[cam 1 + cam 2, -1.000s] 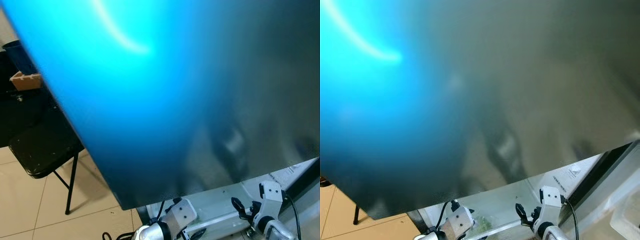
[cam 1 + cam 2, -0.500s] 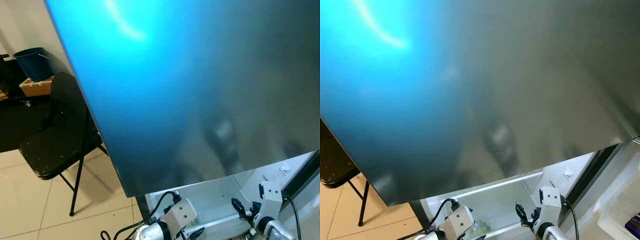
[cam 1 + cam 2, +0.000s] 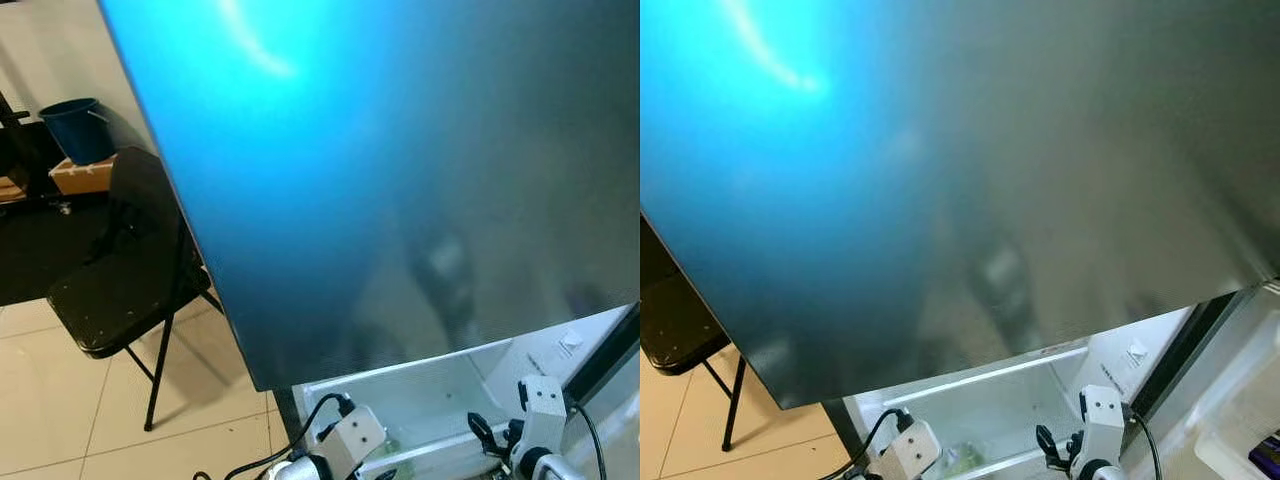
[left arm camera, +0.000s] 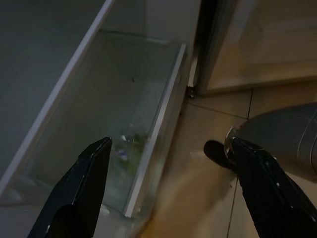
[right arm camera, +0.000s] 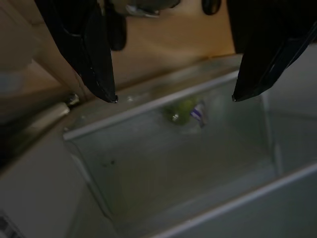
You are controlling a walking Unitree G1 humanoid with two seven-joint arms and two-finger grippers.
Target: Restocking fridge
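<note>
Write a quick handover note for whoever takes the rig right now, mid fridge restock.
Left gripper: open, holding nothing, low over the clear drawer's front edge.
Right gripper: open, holding nothing, above the same drawer.
Fridge door stands open; a folding chair is beside it.
Done: a greenish item already lies in the drawer.
Left: a dark purple package is in sight in the clear bin at the right; find the next item.
</note>
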